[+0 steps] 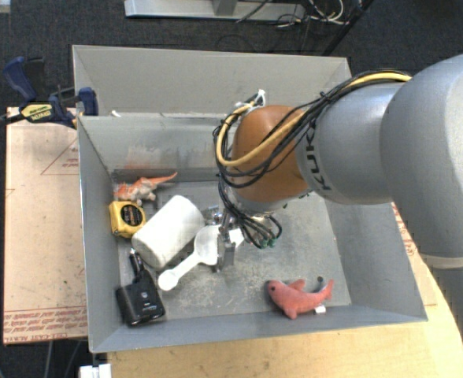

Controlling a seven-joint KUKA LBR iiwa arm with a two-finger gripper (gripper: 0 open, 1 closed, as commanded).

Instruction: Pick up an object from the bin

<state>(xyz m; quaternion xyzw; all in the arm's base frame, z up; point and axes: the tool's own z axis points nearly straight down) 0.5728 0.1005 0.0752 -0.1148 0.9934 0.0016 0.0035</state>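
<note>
My gripper (223, 246) sits right at the white scoop (204, 247), half hidden under my own cables, so I cannot tell whether it is spread or pinching. A white roll (167, 228) lies just beyond the scoop; a pink plush toy (298, 298) lies well apart.

Gripper (224, 246) sits mostly under the orange wrist cover (263, 160) & cable loops, so its lower end is hard to make out, and whether it touches the white scoop (186, 268) beside it can't be told. The arm (389, 148) is cut off by the view's right edge & hides the bin's (98, 235) far right corner. White roll (167, 228) covers pt of the yellow tape measure (123, 217) & lies beside the black device (141, 303); print on both too small to read.
</note>
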